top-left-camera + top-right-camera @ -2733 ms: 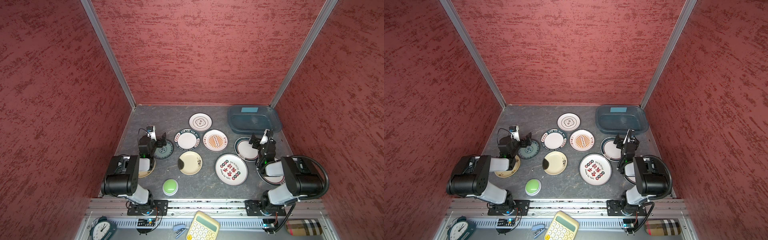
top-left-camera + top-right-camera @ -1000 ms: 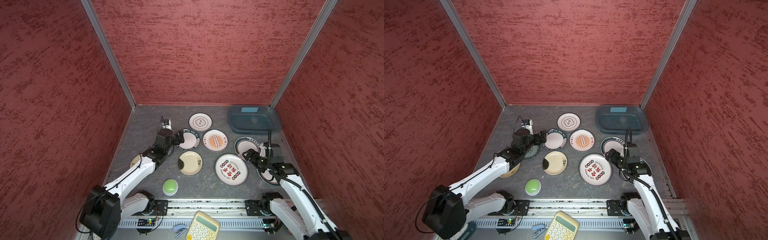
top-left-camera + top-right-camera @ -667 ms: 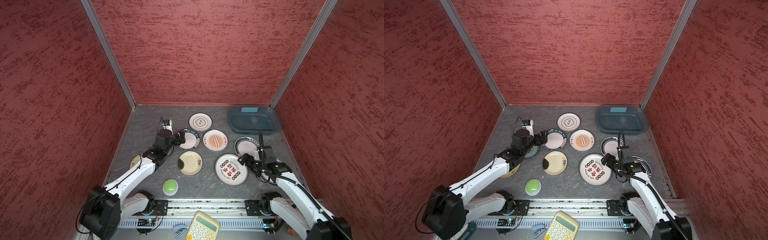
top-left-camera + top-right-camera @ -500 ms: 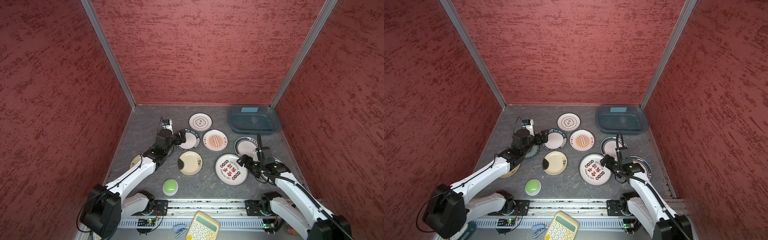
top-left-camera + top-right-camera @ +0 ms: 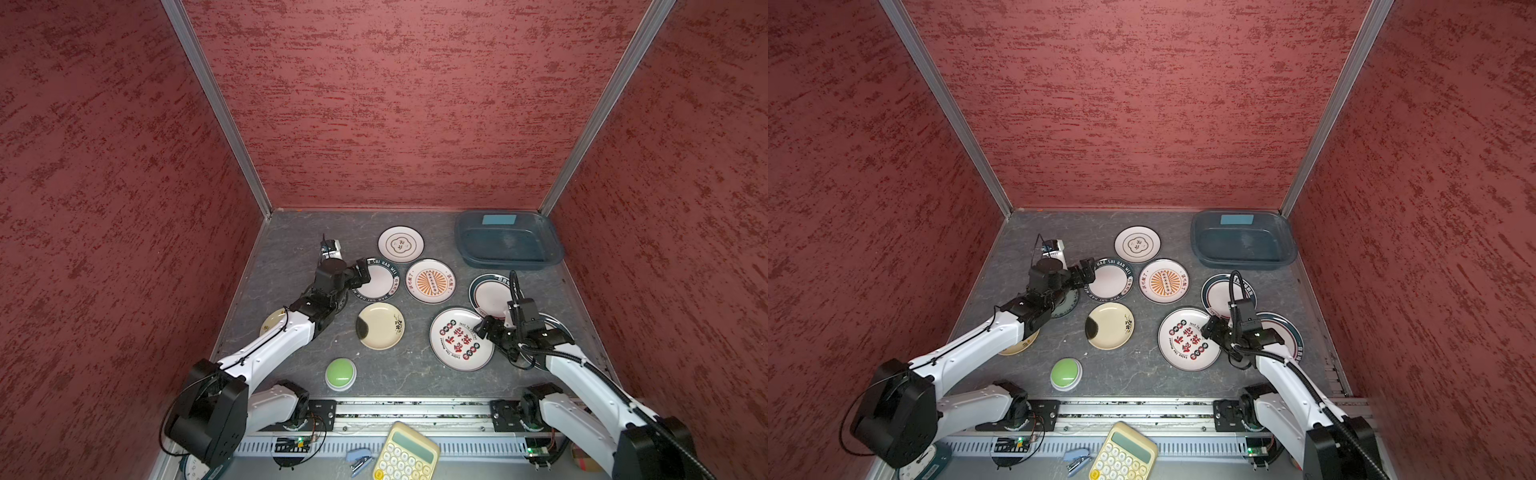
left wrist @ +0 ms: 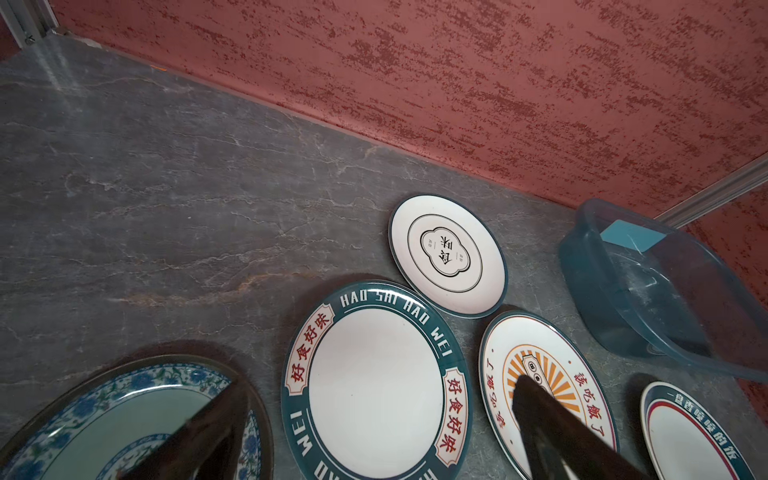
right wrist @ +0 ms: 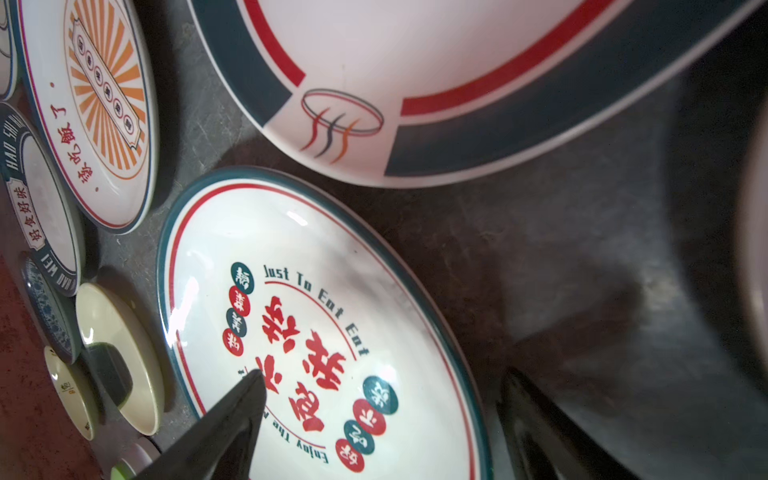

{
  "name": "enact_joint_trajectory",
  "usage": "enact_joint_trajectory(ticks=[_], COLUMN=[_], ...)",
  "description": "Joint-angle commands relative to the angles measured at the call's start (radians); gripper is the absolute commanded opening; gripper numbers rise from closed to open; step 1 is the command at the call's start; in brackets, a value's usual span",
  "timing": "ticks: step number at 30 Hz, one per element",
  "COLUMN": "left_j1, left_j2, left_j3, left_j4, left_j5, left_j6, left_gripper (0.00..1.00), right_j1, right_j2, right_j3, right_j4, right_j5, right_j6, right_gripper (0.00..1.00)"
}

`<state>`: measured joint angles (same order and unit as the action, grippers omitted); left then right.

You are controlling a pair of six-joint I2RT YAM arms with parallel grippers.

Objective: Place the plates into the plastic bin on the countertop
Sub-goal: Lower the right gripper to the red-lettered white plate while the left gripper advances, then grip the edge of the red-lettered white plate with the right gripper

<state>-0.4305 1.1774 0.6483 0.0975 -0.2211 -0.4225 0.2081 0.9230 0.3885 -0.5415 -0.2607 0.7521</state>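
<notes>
Several plates lie flat on the dark countertop (image 5: 299, 232). My left gripper (image 5: 360, 272) (image 6: 378, 384) hangs open over the left edge of the green-rimmed plate (image 5: 380, 282) (image 6: 374, 386), holding nothing. A blue-patterned plate (image 6: 104, 415) lies beside it. My right gripper (image 5: 484, 326) (image 7: 382, 374) is open and straddles the right rim of the red-print plate (image 5: 457, 338) (image 7: 316, 316), one finger over its inside, the other outside it. The plastic bin (image 5: 511, 264) (image 5: 1241, 262) stands empty at the back right.
An orange sunburst plate (image 5: 430, 281), a cream-yellow plate (image 5: 380, 325), a white plate (image 5: 400, 244) and two dark-rimmed plates (image 5: 490, 293) lie around. A green dome button (image 5: 340, 372) sits at the front. Red walls enclose three sides. A calculator (image 5: 405, 455) lies past the front rail.
My right gripper has moved left from the dark-rimmed plate to the red-print plate's rim and its jaws have narrowed a little. The left gripper has moved right and up, to the green-rimmed plate's left edge.
</notes>
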Motion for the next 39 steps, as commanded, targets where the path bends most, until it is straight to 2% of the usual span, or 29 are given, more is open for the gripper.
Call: enact_joint_trajectory(ticks=[1,3,7,11,15,18,27,29,31,32,39], left_j1=[0.014,0.022,0.045,0.052,0.056,0.057,0.057,0.057,0.057,0.057,0.057], left_j2=[-0.018,-0.017,-0.013,0.005,0.023,0.034,0.06,0.06,0.06,0.062,0.074], left_j3=[-0.003,-0.01,-0.03,-0.016,-0.015,-0.012,-0.009,-0.01,-0.012,-0.012,-0.006], left_j4=[0.03,0.039,0.078,0.065,0.069,0.072,0.08,0.082,0.082,0.082,0.073], left_j5=[0.069,0.11,0.181,0.201,0.221,0.231,0.267,0.272,0.272,0.273,0.278], left_j6=[0.051,0.057,0.04,0.037,0.031,0.031,0.033,0.036,0.036,0.036,0.031], left_gripper=[0.99,0.99,0.99,0.99,0.99,0.99,0.99,0.99,0.99,0.99,0.99], right_j1=[0.008,0.008,0.007,0.008,0.007,0.008,0.007,0.008,0.008,0.008,0.008], right_j2=[0.003,0.01,0.037,0.047,0.061,0.085,0.109,0.109,0.111,0.114,0.128], right_j3=[-0.025,-0.038,-0.038,-0.035,-0.043,-0.043,-0.051,-0.051,-0.048,-0.046,-0.031], right_j4=[0.04,0.057,0.065,0.063,0.077,0.083,0.119,0.122,0.116,0.11,0.092], right_j5=[-0.013,-0.024,-0.052,-0.048,-0.042,-0.039,-0.045,-0.043,-0.035,-0.03,-0.02], right_j6=[0.006,0.004,-0.019,-0.033,-0.038,-0.045,-0.042,-0.041,-0.035,-0.033,-0.047], right_gripper=[0.83,0.79,0.64,0.5,0.43,0.33,0.23,0.2,0.1,0.08,0.0])
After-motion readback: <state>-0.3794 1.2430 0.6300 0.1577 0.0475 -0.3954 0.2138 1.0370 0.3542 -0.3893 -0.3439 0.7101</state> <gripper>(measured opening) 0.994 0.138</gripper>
